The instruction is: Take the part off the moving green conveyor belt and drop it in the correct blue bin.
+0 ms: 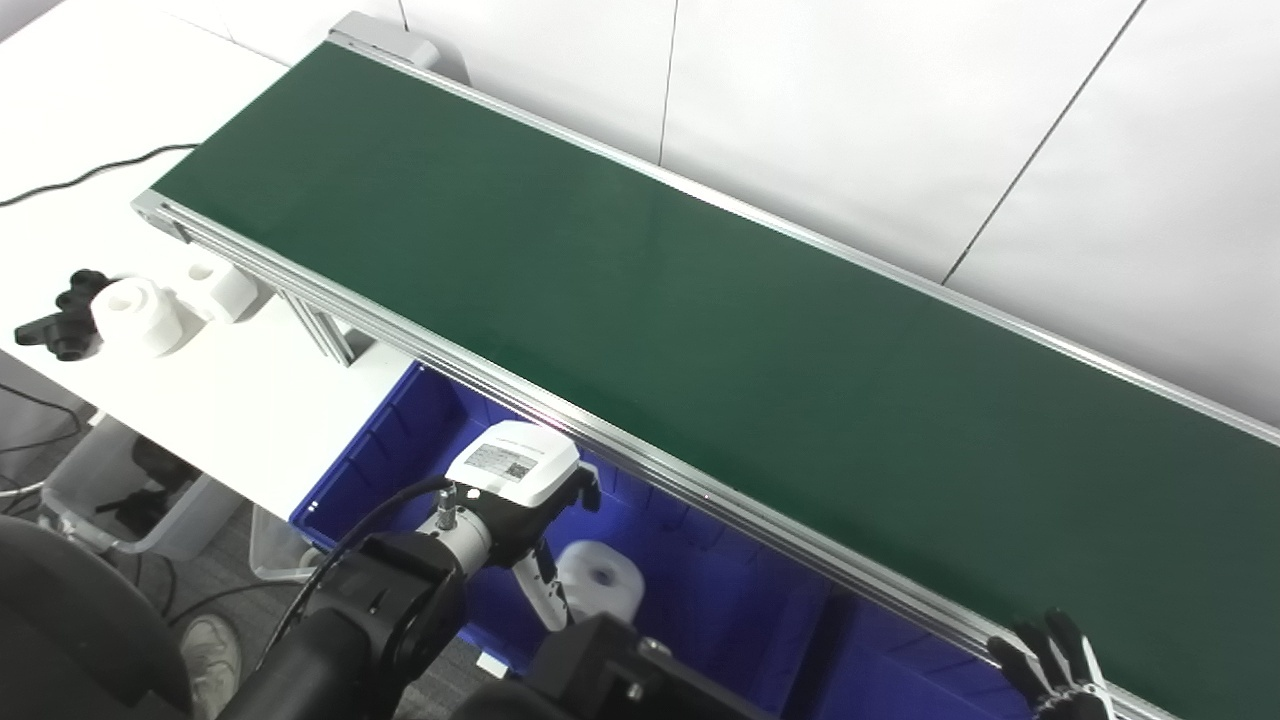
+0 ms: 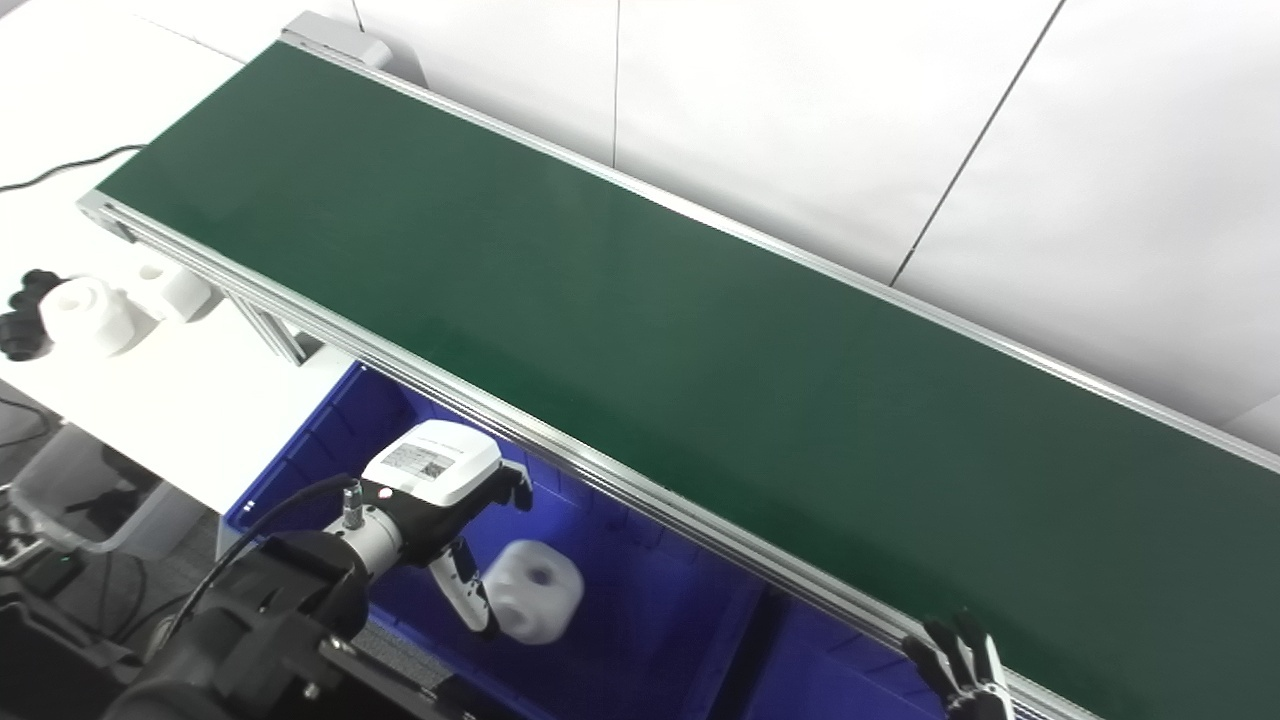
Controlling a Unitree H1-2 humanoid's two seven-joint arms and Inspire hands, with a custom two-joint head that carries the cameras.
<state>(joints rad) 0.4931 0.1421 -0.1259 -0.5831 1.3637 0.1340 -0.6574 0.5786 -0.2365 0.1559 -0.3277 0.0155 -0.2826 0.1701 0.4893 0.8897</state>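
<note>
The green conveyor belt [image 1: 700, 330] runs from top left to bottom right and carries no part. My left hand [image 1: 520, 490] hangs over the left blue bin [image 1: 350, 470], below the belt's near rail, with its fingers apart and pointing down. A white cylindrical part [image 1: 600, 590] with a centre hole sits inside that bin just beside the fingers, slightly blurred; nothing grips it. My right hand [image 1: 1050, 665] shows only its dark, spread fingertips at the belt's near edge, bottom right. It holds nothing.
A second blue bin [image 1: 900, 670] adjoins on the right under the belt rail. On the white table at left lie two white parts [image 1: 135, 315] [image 1: 225, 290] and a black part [image 1: 60, 320]. A clear box [image 1: 110, 500] stands on the floor.
</note>
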